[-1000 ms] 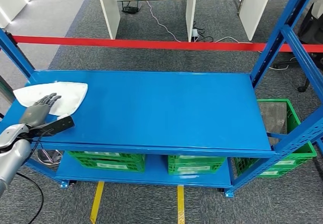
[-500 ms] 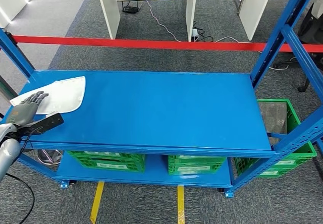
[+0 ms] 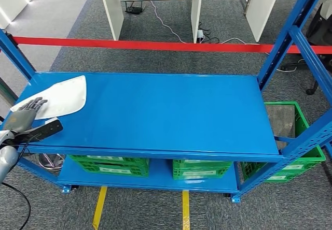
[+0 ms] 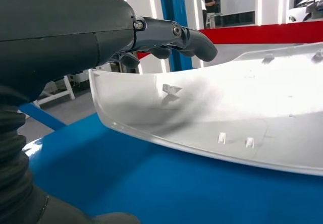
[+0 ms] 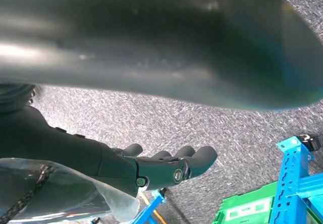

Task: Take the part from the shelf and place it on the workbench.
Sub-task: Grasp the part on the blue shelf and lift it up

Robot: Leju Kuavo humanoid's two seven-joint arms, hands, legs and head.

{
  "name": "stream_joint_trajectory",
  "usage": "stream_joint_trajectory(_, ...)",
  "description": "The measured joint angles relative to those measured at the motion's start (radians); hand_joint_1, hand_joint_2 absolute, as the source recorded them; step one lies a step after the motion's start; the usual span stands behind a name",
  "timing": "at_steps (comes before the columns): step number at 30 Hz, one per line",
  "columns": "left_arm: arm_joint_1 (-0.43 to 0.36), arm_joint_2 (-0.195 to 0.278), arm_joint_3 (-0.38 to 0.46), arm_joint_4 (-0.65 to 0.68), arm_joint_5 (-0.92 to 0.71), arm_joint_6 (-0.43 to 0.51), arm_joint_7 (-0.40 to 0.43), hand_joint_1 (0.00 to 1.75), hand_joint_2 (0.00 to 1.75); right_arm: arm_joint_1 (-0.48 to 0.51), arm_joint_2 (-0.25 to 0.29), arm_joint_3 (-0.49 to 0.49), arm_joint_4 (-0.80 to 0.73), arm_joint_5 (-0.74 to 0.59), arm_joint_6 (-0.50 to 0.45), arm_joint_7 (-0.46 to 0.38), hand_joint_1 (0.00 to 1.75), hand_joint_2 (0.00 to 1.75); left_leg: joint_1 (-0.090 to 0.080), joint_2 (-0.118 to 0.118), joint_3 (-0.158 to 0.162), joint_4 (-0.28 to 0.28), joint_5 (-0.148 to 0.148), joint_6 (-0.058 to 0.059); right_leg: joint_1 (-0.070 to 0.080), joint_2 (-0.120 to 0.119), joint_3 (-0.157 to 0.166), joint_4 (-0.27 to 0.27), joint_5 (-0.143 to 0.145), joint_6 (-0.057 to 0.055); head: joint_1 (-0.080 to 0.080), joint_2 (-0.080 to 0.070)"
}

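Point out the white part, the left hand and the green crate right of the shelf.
white part [image 3: 64, 94]: head view, middle of its upper face.
left hand [image 3: 24, 115]: head view, back of the hand.
green crate [image 3: 305, 137]: head view, its right wall.

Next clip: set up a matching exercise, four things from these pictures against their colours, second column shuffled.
Things:
1. part under the left hand
2. shelf
3. crates on the lower level
4. tape stretched behind the shelf

Colours:
A. green
B. red
C. white
D. blue

Pairs: 1-C, 2-D, 3-A, 4-B
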Motion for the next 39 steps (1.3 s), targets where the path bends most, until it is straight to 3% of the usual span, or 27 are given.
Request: stream_joint_trajectory(39,0.043,0.063,0.087,-0.002,-0.01,0.013,0.005,0.0,1.75,0.006,0.0,-0.019,0.0,0.016,-0.003,-0.006,0.0,0.0,0.0,0.0,0.0,0.0,0.0,0.0,0.0,0.0,0.0,0.0,0.0,0.0,0.0,0.0)
